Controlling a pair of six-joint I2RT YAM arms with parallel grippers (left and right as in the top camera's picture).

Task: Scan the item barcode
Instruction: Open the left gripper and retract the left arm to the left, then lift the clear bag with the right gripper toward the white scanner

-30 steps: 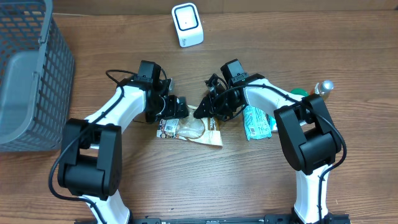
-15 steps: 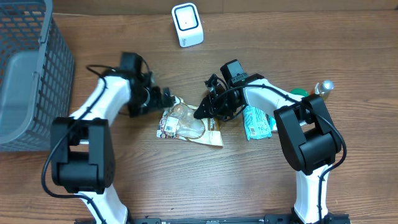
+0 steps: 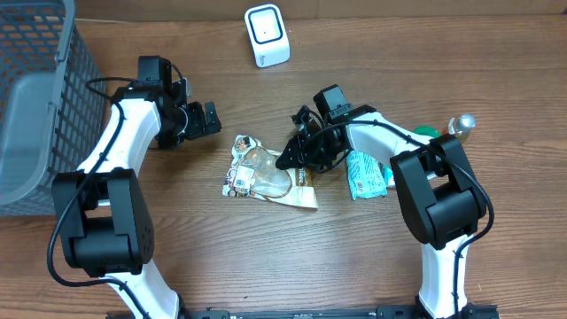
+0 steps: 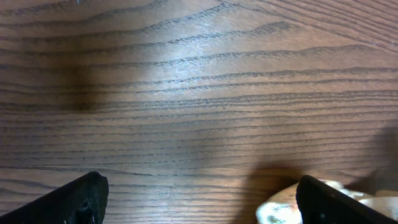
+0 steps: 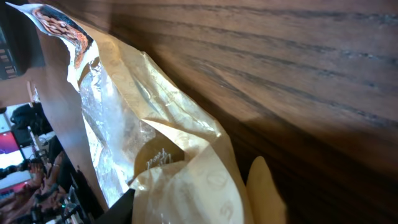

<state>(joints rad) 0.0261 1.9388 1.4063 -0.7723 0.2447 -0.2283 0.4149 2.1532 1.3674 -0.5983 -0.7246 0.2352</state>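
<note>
The left gripper (image 3: 205, 120) hangs over bare wood toward the left side of the table (image 3: 354, 266), its jaws spread wide with nothing between them. The left wrist view shows its dark fingertips (image 4: 81, 200) at the lower corners and wood grain in the gap, with an edge of the snack packet by the right fingertip. The snack packet (image 3: 264, 180), a crinkled pouch with a clear window and printed ends, lies on the table near the middle, apart from the left gripper. The right gripper (image 3: 290, 159) sits low at the packet's right edge. In the right wrist view the packet (image 5: 155, 143) fills the lower left, its film creased and lifted beside a dark finger, but whether the jaws pinch it cannot be told. The white barcode scanner (image 3: 267, 35) stands at the far edge, well apart from the packet. A grey mesh basket (image 3: 53, 106) stands at the far left, a teal packet (image 3: 366, 175) lies just beside the right arm, and a small bottle (image 3: 462, 122) stands beyond it
</note>
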